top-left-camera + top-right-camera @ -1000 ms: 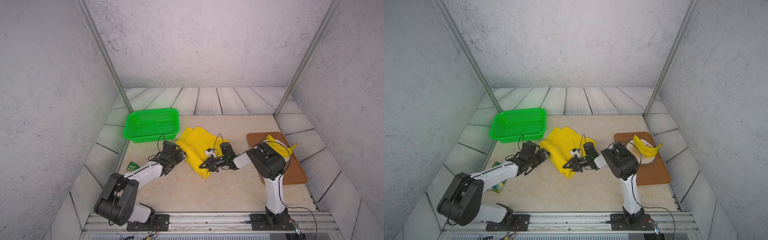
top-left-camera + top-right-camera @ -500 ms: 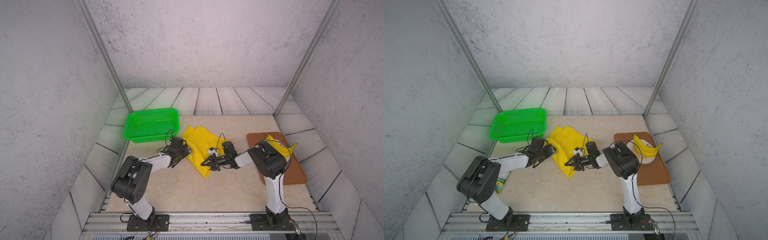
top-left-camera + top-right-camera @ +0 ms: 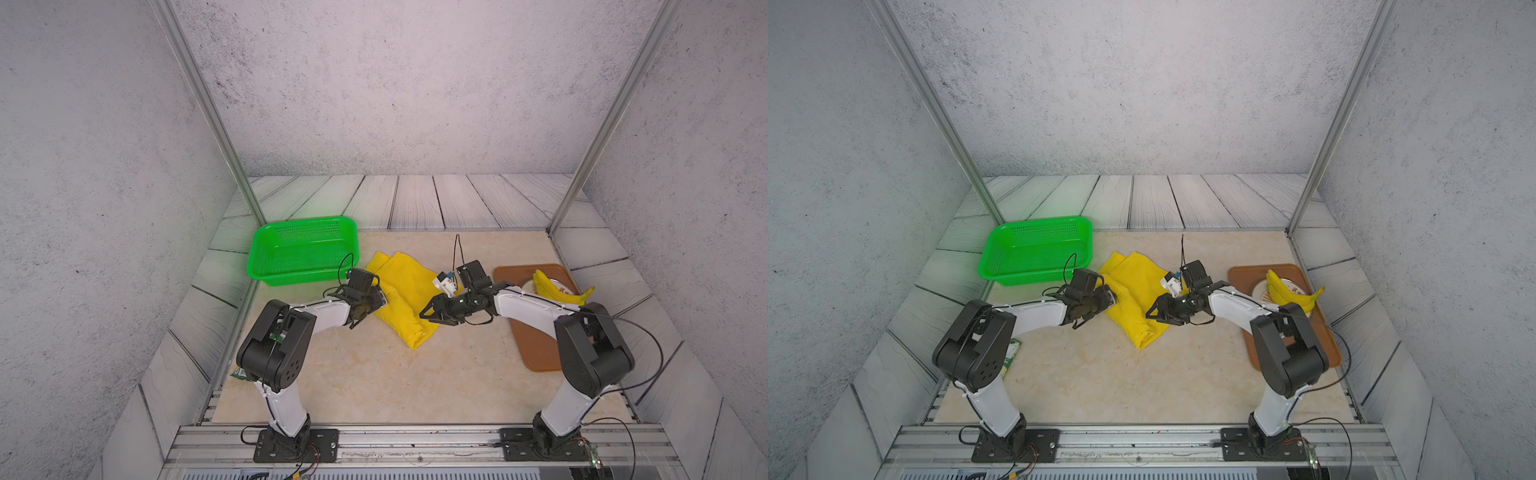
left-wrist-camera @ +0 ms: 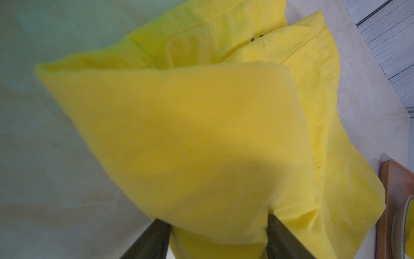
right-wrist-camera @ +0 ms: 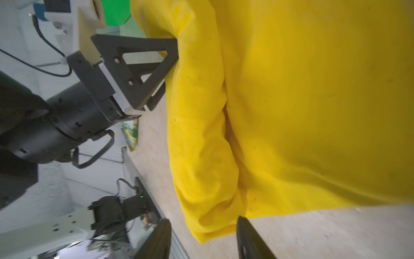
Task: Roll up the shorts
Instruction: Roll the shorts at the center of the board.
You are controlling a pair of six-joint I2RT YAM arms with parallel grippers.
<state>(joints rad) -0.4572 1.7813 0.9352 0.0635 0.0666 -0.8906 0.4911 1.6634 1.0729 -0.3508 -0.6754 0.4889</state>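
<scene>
bright yellow fabric shorts (image 3: pixel 405 299) lie half-folded mid-table. left gripper (image 4: pixel 215 226) straddles the fold, right gripper (image 5: pixel 202 226) is spread open at the corner. next probably a fresh grip to roll.

Shorts (image 3: pixel 405 299) between seemingly open end effectors

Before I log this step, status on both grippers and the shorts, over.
Left gripper open astride a thick fold of the shorts. Right gripper open astride the near end. Shorts folded, not yet rolled. Green basket close by, clear.
</scene>
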